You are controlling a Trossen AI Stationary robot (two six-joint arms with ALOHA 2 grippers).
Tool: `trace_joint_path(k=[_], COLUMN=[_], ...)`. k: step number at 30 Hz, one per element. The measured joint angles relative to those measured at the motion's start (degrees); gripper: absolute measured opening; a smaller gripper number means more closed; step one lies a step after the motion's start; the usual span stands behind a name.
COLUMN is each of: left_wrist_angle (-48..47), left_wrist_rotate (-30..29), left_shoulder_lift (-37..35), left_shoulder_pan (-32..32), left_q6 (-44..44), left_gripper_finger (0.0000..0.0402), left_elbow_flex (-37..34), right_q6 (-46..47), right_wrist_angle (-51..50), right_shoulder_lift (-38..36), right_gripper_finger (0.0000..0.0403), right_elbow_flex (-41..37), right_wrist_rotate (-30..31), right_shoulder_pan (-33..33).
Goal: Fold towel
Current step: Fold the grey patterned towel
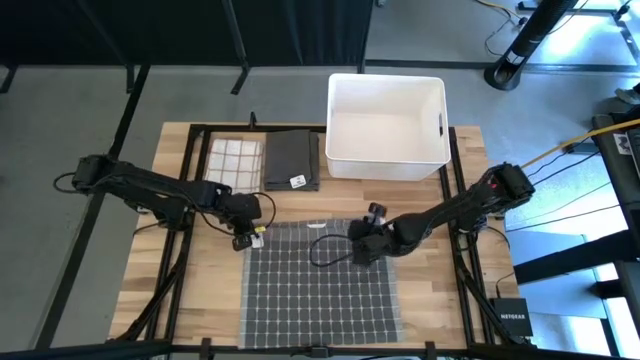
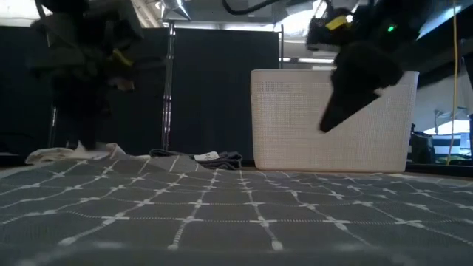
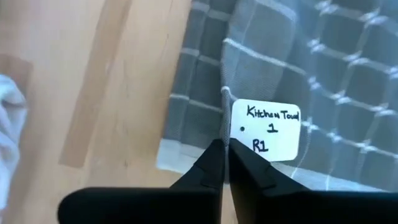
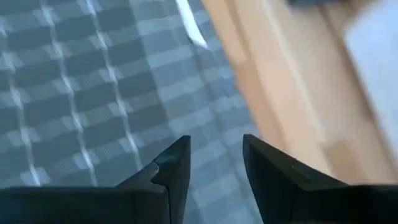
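- Lying flat on the wooden surface (image 1: 140, 290), the grey checked towel (image 1: 320, 290) fills the lower middle of the high view, its far edge just below both my grippers.
- My left gripper (image 1: 247, 238) sits at the towel's upper left corner, jaws clenched on the edge right beside the white tag (image 3: 268, 130) reading "Kitchen Towel 1 R1".
- My right gripper (image 1: 362, 252) hangs over the towel's upper right area, jaws released with a clear gap, checked cloth beneath them and bare wood off to the side.
- Behind the towel, in the upper part of the high view, stand a white bin (image 1: 387, 128), a folded dark cloth (image 1: 292, 160) and a folded light checked cloth (image 1: 234, 160).
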Motion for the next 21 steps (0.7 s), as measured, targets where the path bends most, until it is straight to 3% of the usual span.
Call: trace_joint_path(k=[4,8,21], left_wrist_angle=[0.08,0.14,0.67], left_wrist_rotate=[-0.34,-0.43,-1.9], left_shoulder_lift=[-3.97,-6.1,-6.21], left_shoulder_pan=[-1.22,-2.71,-5.6], left_q6=[-1.28,-2.71,-2.86], left_gripper_finger=[0.0004,0.0009,0.0011], left_elbow_flex=[0.2,0.21,0.19], right_q6=[0.19,4.39,29.97], right_wrist_angle=[-13.37,-18.81,6.42], right_shoulder_lift=[-3.25,-6.89,-23.54], right_gripper_finger=[0.0149,0.0149,0.0149], right_elbow_flex=[1.1,-2.28,-30.16], right_wrist_rotate=[-0.98,-4.35,-21.89], right_shoulder_pan=[-0.82,-2.35,-10.26])
